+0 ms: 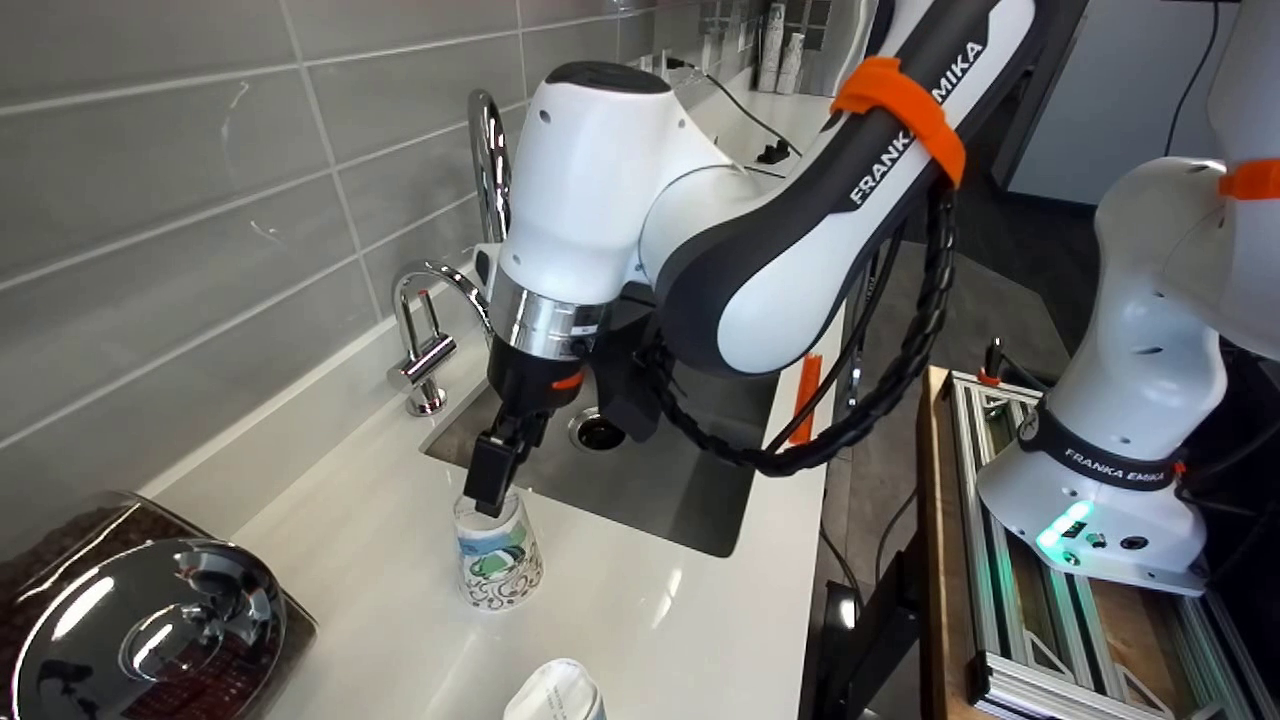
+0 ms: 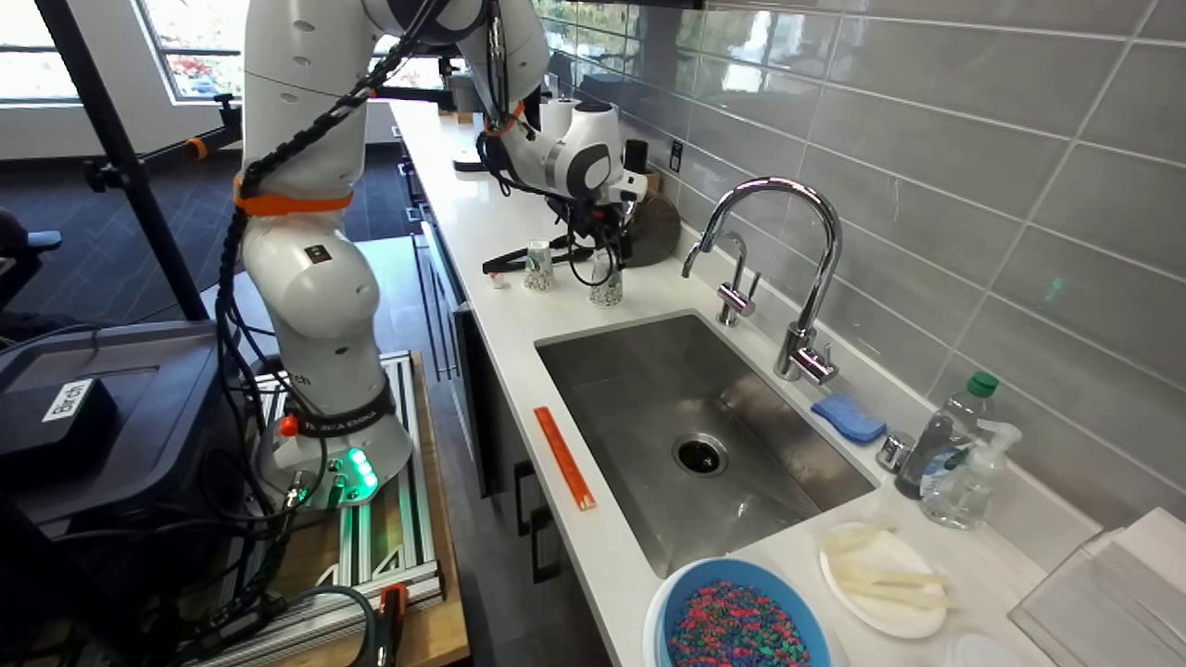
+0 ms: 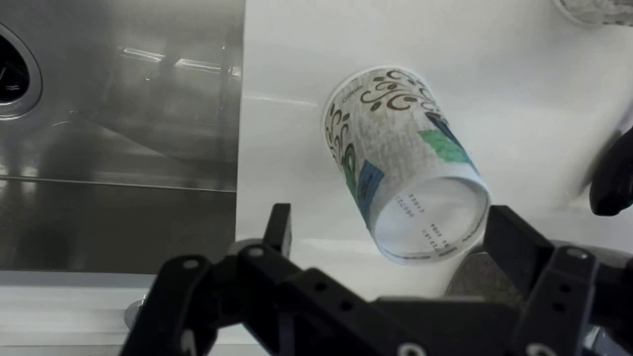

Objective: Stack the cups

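Sink (image 2: 639,398): metal basin let into the white worktop (image 1: 720,610).
Nearer cup (image 3: 408,165): stands mouth down on the worktop just off one end of the sink, its pale base up, its side printed in green, blue and brown.
Farther cup (image 2: 538,266): off the same end of the sink, at a greater remove and apart from the nearer cup, likewise base up.
Tool (image 3: 389,222): above the worktop off that end of the sink, at the nearer cup; fingers (image 3: 278,225) spread wide, gripping nothing. In the wrist view the cup's base shows between them, the sink-side finger clear of it; whether the other finger touches, I cannot tell.
Tall tap (image 2: 823,278) and short tap (image 2: 734,300): along one long side of the sink, the short one toward the cups.
Orange strip (image 2: 563,459): flat along the sink's opposite long side.
Blue bowl (image 2: 732,568): at the sink end away from the cups, holding small coloured bits (image 2: 737,625).
Blue sponge (image 2: 848,417): on the sink's tap side, near the tall tap.
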### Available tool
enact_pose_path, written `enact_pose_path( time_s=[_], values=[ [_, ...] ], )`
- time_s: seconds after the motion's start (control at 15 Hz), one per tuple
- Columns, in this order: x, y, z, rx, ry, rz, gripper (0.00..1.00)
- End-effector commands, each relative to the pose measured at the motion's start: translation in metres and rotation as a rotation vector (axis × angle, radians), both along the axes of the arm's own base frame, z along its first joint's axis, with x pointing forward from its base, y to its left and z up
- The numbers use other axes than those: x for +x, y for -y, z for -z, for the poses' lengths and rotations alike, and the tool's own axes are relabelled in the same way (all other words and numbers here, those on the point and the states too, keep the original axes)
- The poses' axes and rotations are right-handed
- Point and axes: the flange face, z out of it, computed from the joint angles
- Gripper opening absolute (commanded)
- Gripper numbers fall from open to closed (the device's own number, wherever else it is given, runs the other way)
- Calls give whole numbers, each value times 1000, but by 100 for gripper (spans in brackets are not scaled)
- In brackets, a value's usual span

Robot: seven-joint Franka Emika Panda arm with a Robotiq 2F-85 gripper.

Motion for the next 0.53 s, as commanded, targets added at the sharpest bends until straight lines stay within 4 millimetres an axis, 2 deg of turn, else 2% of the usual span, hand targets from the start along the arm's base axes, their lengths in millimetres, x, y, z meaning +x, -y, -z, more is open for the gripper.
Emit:
enact_pose_path(
  time_s=[0.0, 0.13, 0.2, 0.33, 0.47],
  values=[
    [9, -5, 6, -2, 20, 20, 100],
    [11, -4, 7, -3, 20, 29, 100],
    [13, -4, 7, -5, 21, 32, 96],
    [15, -3, 7, -7, 23, 39, 82],
    [17, 0, 7, -10, 25, 46, 58]
  ],
)
